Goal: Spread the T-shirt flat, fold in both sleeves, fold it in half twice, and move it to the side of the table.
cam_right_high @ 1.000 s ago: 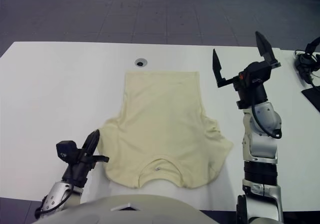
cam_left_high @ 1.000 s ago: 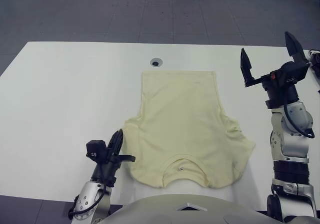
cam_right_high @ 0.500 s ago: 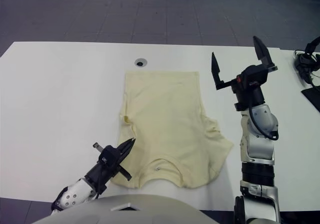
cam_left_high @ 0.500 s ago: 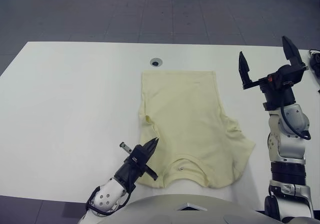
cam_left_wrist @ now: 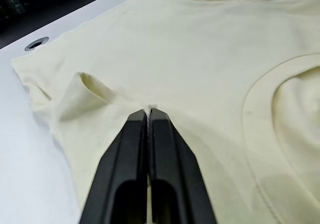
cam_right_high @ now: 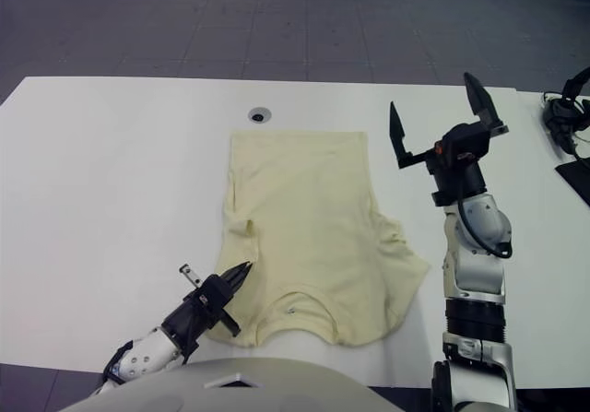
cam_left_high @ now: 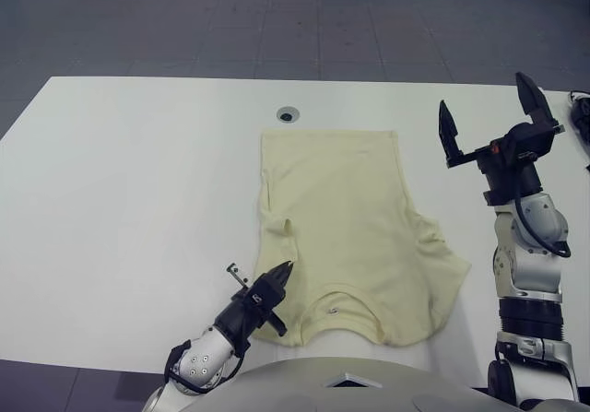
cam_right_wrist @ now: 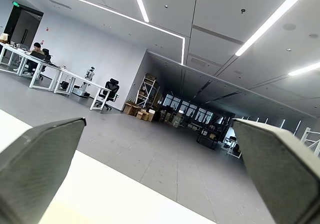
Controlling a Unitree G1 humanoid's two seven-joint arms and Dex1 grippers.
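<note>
The left end effector [cam_left_high: 282, 272] sits low at the near left shoulder of the pale yellow T-shirt [cam_left_high: 341, 218], its two fingers pressed together with the tips on the cloth. Whether any fabric is pinched between them cannot be told. The T-shirt lies on the white bench [cam_left_high: 129, 172], collar [cam_left_high: 346, 299] toward the robot and hem [cam_left_high: 327, 134] just short of the round cable port [cam_left_high: 288, 114]. The sleeve on the robot's left [cam_left_wrist: 82, 91] is turned in over the body with a small raised pucker, which probably explains why this end effector is there: it looks placed to lay or settle that fold. The opposite sleeve [cam_left_high: 444, 269] spreads outward, rumpled, so that fold seems not yet done. The right end effector [cam_left_high: 485, 99] is held up beside the shirt, apart from it, fingers spread wide, likely kept clear until the left side is finished.
</note>
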